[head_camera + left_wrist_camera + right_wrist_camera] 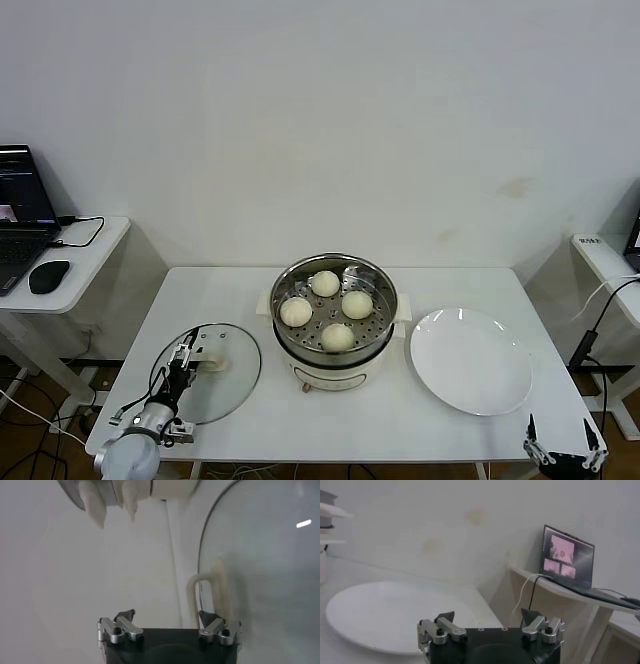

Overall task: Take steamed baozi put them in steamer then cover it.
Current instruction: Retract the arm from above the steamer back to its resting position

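Head view: steamer (335,325) sits mid-surface (300,415), steel pot on a cream base, uncovered. Four steamed baozi (338,337) lie on the perforated tray inside, spaced apart in a rough diamond.

Cover (207,372) lies flat on the surface, left of the steamer and a little nearer, handle up. Left gripper (188,362) is over it, right at the cream bar handle (212,357).

Left wrist view: the handle (209,587) stands just beyond the gripper (166,615), in line with one of the fingers (207,617); the fingers are spread, no contact visible with the handle (whether a tip touches the glass, cannot tell). The steamer's base and side handles show beyond.

White plate (470,360) rests right of the steamer, just beside it, bare.

Right gripper (566,452) hangs off the near right corner of the surface, fingers wide, holding nothing. Right wrist view shows the plate (390,615) ahead of it and a laptop (568,557) on a side table.

Far left, a second laptop (22,215) and a mouse (48,276) on a separate desk.
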